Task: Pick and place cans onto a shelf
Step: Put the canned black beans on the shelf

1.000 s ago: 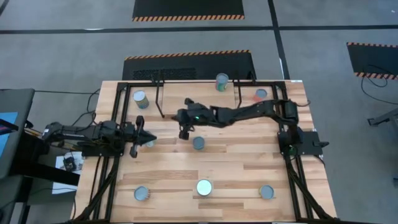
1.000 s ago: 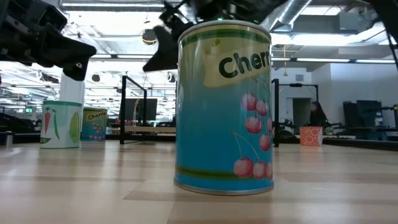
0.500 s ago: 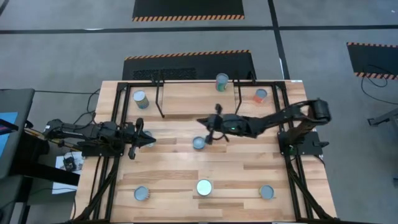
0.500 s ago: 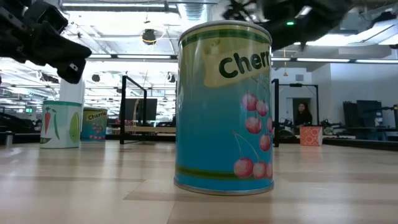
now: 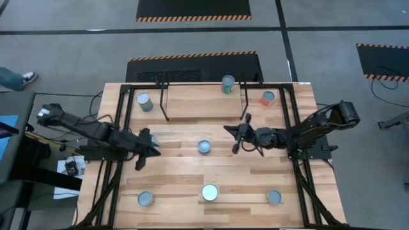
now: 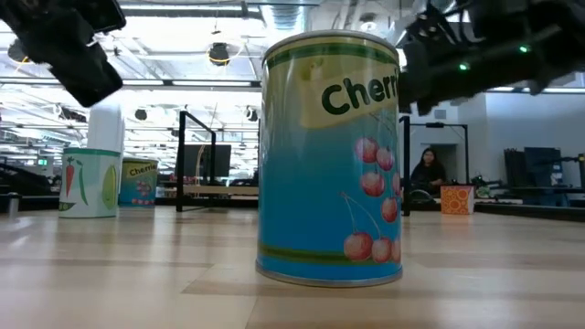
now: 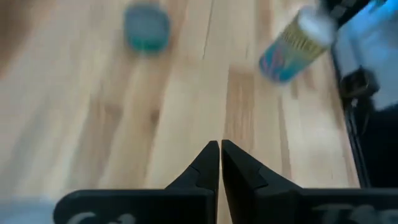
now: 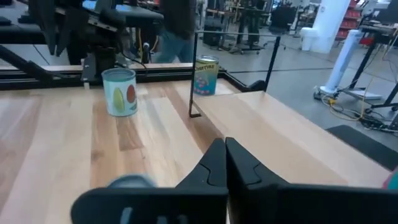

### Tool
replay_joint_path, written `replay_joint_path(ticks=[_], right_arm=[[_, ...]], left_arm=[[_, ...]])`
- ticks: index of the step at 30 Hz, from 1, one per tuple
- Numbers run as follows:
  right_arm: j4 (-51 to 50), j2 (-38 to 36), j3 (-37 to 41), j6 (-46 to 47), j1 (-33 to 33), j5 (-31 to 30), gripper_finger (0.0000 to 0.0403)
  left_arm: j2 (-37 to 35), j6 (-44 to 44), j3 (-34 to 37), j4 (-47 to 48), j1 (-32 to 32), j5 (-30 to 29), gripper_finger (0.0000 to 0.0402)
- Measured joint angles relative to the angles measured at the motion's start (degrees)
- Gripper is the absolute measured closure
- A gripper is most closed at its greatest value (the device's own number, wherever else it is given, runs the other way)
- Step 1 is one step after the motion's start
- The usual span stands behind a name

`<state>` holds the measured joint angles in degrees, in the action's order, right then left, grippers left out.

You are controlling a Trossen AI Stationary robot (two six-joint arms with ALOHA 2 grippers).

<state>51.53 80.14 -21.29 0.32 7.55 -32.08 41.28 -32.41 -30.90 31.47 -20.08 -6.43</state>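
Several cans stand on the wooden table: one mid-table (image 5: 204, 146), three along the near edge (image 5: 146, 199) (image 5: 209, 191) (image 5: 274, 197), one at far left (image 5: 144, 102) and an orange one at far right (image 5: 268, 98). One can (image 5: 228, 84) stands at the far edge of the shelf (image 5: 201, 101), a light plank on black legs. The Cherry-labelled can (image 6: 329, 155) fills the low view. My left gripper (image 5: 155, 149) is shut and empty at the table's left, also seen in the left wrist view (image 7: 220, 155). My right gripper (image 5: 230, 131) is shut and empty right of the mid-table can, also seen in the right wrist view (image 8: 224, 155).
Black frame rails run along the table's left (image 5: 118, 128) and right (image 5: 295, 128) sides. The shelf's thin black legs (image 8: 193, 74) stand ahead of my right gripper. A person (image 6: 425, 169) sits in the room beyond the table. The mid-table can stands between the two grippers.
My right gripper has drawn back from over the shelf's left part toward the table's right edge and a little nearer, passing the mid-table can, staying shut. My left gripper has stayed near the left side and shut, while its arm has swung out behind it.
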Motion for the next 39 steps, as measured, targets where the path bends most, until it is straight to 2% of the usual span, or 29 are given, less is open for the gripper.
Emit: replay_joint_path(ticks=[3, 6, 9, 13, 15, 18, 23, 29, 39], right_arm=[[4.51, 0.36, 3.05, 1.39, 0.96, -1.61, 0.0397], [9.2, 0.74, 5.14, 2.84, 1.1, -2.4, 0.0393], [9.49, 0.74, 6.53, 4.63, 0.8, -2.37, 0.0393], [9.5, 0.76, 8.49, 4.56, -0.29, -2.25, 0.0395], [9.66, 0.76, 9.23, 5.58, -0.59, -1.65, 0.0395], [11.56, 0.78, 10.45, 5.92, -0.44, -0.8, 0.0395], [13.44, 0.78, 11.01, 5.9, -0.44, -0.67, 0.0395], [13.73, 0.78, 11.01, 5.88, -0.46, -0.3, 0.0395], [13.75, 0.78, 11.01, 5.86, -0.46, -0.3, 0.0395]], left_arm=[[8.06, -8.55, -6.83, 8.9, -3.76, 0.2, 0.0398], [14.88, -16.57, -13.26, 13.85, -8.06, 1.13, 0.0398], [20.21, -24.74, -17.26, 14.16, -13.05, 3.2, 0.0398], [26.74, -40.27, -19.51, 13.95, -19.18, 7.72, 0.0393], [30.16, -47.77, -20.11, 14.28, -22.16, 9.94, 0.0384], [35.2, -54.13, -21.31, 14.04, -26.51, 10.63, 0.0359], [41.62, -59.48, -22.89, 14.04, -29.91, 8.69, 0.0309], [45.13, -60.23, -22.9, 16.66, -30.38, 8.69, 0.0263], [42.8, -60.42, -22.9, 17.14, -30.27, 10.29, 0.0255]])
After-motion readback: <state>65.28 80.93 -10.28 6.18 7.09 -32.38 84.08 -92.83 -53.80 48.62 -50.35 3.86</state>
